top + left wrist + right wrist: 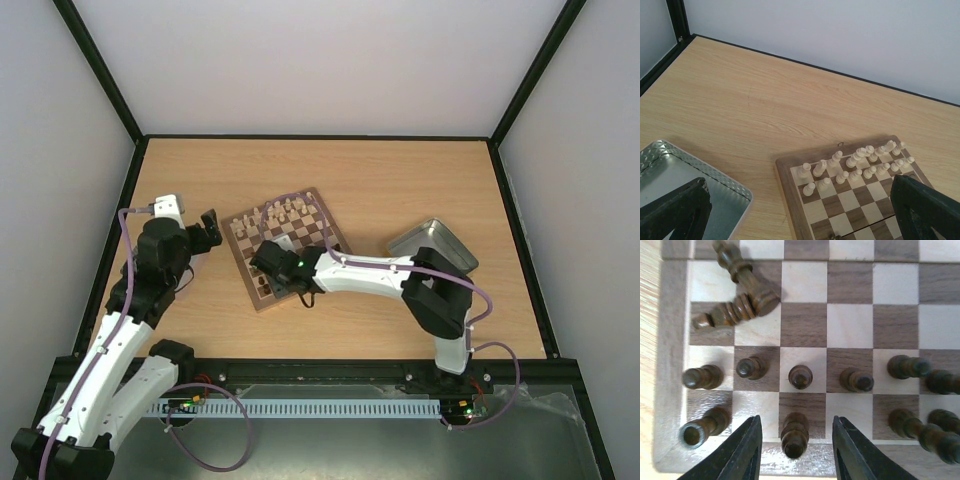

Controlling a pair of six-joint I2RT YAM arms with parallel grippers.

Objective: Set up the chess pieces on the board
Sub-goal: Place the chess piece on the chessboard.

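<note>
The board [318, 232] lies mid-table, turned at an angle. Cream chess pieces [285, 212] stand in two rows at its far edge; they also show in the left wrist view [855, 162]. In the right wrist view the dark pieces [800, 376] stand in two rows on the board [670, 365]. Two dark pieces [742, 272] lie toppled near the middle of a side edge. My right gripper [796, 418] is open, its fingers on either side of an upright dark back-row piece [795, 436], not touching it. My left gripper [210, 228] is open and empty, left of the board.
A silver metal tray [432, 245] sits right of the board; it also shows in the left wrist view [700, 167]. The right arm [370, 272] stretches across the board's near corner. Black frame posts and pale walls surround the wooden table.
</note>
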